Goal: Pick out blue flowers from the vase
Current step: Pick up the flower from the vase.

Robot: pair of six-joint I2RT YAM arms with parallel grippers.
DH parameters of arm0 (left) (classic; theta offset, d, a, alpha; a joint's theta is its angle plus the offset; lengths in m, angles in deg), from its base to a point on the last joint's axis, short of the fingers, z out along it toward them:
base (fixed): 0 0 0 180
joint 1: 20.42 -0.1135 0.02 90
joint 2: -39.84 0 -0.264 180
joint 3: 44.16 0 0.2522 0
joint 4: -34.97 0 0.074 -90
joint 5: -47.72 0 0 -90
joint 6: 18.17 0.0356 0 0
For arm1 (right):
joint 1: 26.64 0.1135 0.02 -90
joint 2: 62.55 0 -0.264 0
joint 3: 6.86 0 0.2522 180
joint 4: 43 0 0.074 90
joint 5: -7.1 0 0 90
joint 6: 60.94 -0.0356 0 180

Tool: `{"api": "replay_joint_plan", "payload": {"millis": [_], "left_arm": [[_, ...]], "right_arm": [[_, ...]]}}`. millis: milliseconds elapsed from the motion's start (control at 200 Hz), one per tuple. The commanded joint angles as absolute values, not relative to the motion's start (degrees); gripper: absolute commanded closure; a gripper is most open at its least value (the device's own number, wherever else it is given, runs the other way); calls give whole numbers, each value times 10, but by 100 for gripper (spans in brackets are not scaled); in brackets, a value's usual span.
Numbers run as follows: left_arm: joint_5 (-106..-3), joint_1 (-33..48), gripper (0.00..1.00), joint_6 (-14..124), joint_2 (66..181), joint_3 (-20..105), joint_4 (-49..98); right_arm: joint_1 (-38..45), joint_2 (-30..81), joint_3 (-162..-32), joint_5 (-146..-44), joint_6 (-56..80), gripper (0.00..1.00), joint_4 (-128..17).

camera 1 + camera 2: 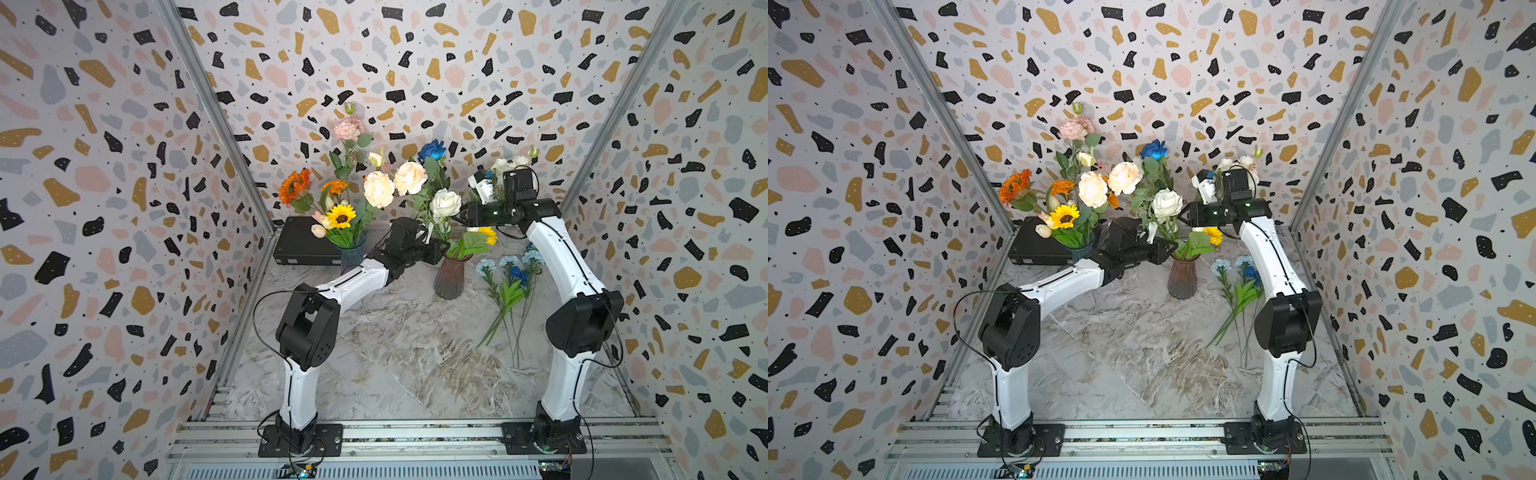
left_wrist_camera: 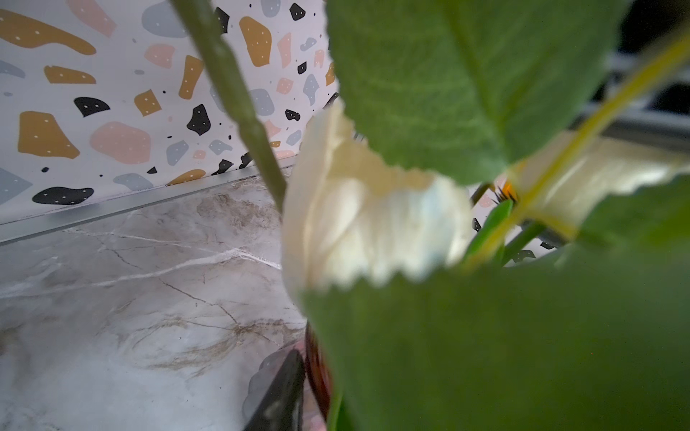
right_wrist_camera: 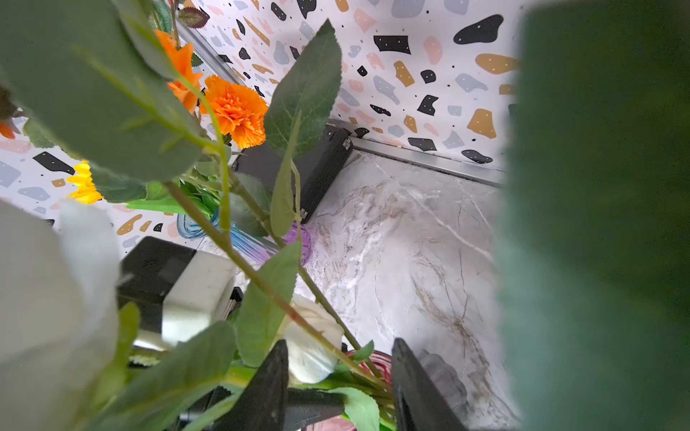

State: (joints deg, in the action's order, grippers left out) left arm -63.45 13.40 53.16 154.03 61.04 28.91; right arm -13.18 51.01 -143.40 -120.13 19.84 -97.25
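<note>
The left end effector [image 1: 437, 250] sits at the neck of the brown vase [image 1: 449, 278], frame centre, probably steadying it; closure cannot be told. The right end effector [image 3: 339, 345], jaws apart, straddles stems [image 3: 261, 280] above. One blue rose [image 1: 432, 150] stands upper centre; other blue flowers [image 1: 510, 270] lie right on the worktop [image 1: 395, 353].

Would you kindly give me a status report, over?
Right tool open among stems; left tool unclear. Blue rose in vase, other blue flowers on table. White rose crowding.

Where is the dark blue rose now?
In both top views the dark blue rose stands high over the brown vase, above the white rose and right of the cream peonies.
</note>
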Motion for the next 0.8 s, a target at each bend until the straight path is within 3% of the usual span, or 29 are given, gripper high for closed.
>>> {"api": "replay_joint_plan", "payload": {"millis": [0, 586, 796], "left_arm": [[-631, 130, 68, 538, 1545, 614, 261], [-636, 130, 68, 539, 1550, 624, 254], [-635, 130, 68, 547, 1548, 624, 246]], "right_arm": [[-124, 514, -1462, -1213, 194, 54, -973], [-111, 517, -1474, -1203, 201, 54, -978], [-109, 560, -1525, -1202, 195, 70, -977]]}}
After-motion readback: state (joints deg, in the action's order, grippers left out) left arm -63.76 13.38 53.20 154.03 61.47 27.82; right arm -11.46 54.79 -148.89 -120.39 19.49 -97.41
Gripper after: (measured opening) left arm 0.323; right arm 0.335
